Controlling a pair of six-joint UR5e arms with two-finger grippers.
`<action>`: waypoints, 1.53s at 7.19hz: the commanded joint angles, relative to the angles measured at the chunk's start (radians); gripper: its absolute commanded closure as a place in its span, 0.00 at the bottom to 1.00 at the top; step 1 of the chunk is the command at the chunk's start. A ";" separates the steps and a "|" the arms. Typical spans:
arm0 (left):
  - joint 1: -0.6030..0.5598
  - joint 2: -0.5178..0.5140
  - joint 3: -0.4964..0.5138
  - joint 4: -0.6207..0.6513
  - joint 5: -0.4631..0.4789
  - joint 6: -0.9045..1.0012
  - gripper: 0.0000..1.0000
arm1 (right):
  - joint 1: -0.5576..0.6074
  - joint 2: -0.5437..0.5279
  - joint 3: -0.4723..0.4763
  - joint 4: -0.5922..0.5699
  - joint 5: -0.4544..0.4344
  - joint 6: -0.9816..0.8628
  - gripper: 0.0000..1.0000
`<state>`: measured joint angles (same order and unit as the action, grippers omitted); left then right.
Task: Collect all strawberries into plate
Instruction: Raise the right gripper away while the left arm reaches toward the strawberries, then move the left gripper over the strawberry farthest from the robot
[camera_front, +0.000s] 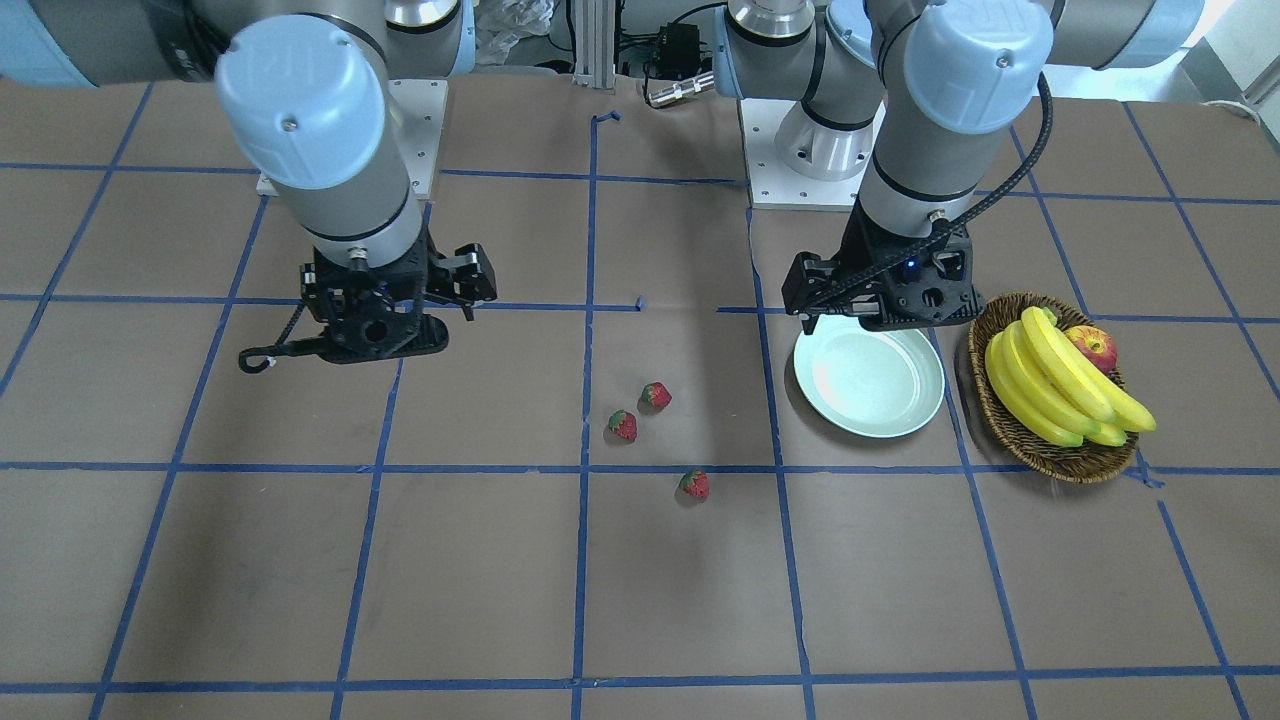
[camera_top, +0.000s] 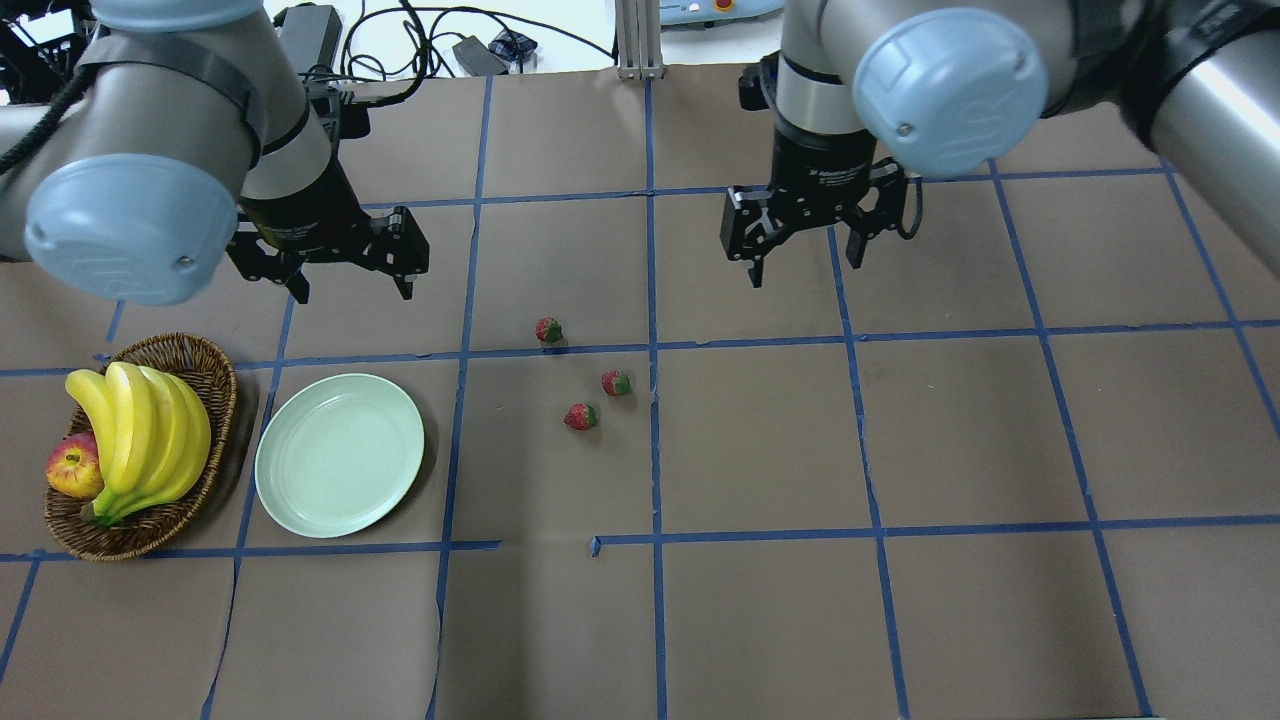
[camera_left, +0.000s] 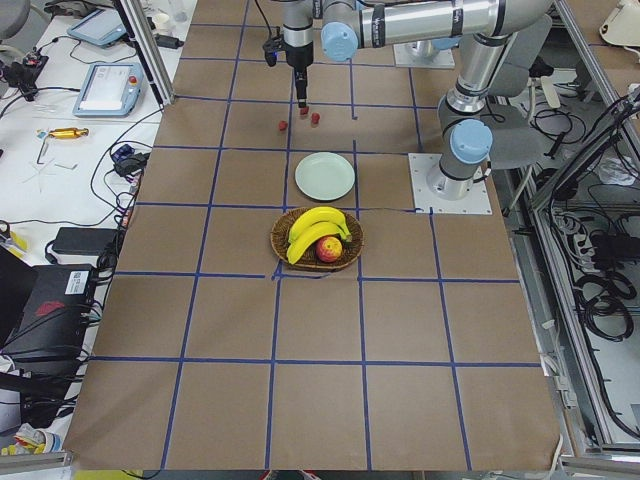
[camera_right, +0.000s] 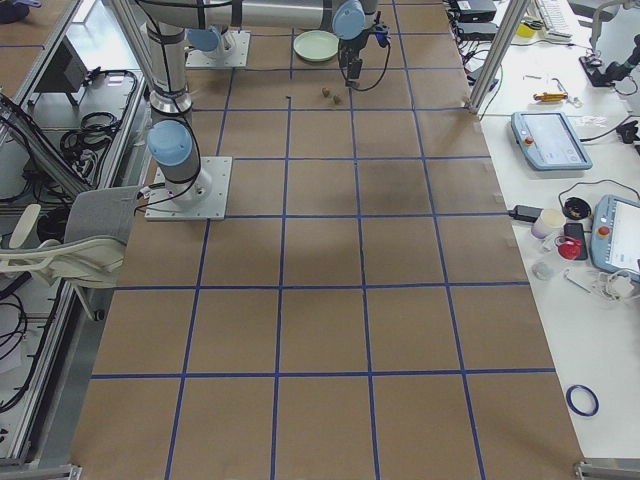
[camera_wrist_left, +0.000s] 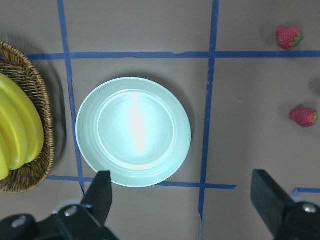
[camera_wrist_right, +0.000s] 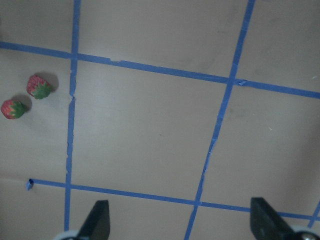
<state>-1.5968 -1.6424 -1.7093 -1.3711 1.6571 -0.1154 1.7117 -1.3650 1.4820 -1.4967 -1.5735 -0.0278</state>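
Three small red strawberries (camera_top: 548, 329) (camera_top: 616, 382) (camera_top: 580, 416) lie on the brown table near its middle. The pale green plate (camera_top: 339, 454) sits to their left with nothing on it. My left gripper (camera_top: 353, 290) hangs open above the table just beyond the plate. In the left wrist view the plate (camera_wrist_left: 133, 131) lies below the gripper (camera_wrist_left: 185, 200), with two strawberries (camera_wrist_left: 289, 37) (camera_wrist_left: 303, 116) at the right edge. My right gripper (camera_top: 806, 268) is open over bare table, right of the berries. Its wrist view shows two strawberries (camera_wrist_right: 39, 86) (camera_wrist_right: 12, 108) at the far left.
A brown wicker basket (camera_top: 215, 400) with bananas (camera_top: 140, 430) and an apple (camera_top: 72, 468) stands left of the plate, close to it. Blue tape lines grid the brown paper table. Cables and devices lie past the far table edge.
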 joint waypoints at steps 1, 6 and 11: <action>-0.009 -0.080 -0.001 0.157 -0.140 -0.096 0.00 | -0.059 -0.017 0.000 0.033 -0.013 -0.046 0.00; -0.046 -0.290 -0.036 0.345 -0.172 -0.395 0.00 | -0.073 -0.016 0.029 0.042 -0.011 -0.046 0.00; -0.092 -0.428 -0.029 0.464 -0.177 -0.481 0.02 | -0.070 -0.017 0.084 0.029 -0.016 -0.044 0.00</action>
<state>-1.6771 -2.0469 -1.7399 -0.9187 1.4816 -0.5754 1.6412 -1.3816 1.5570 -1.4677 -1.5861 -0.0714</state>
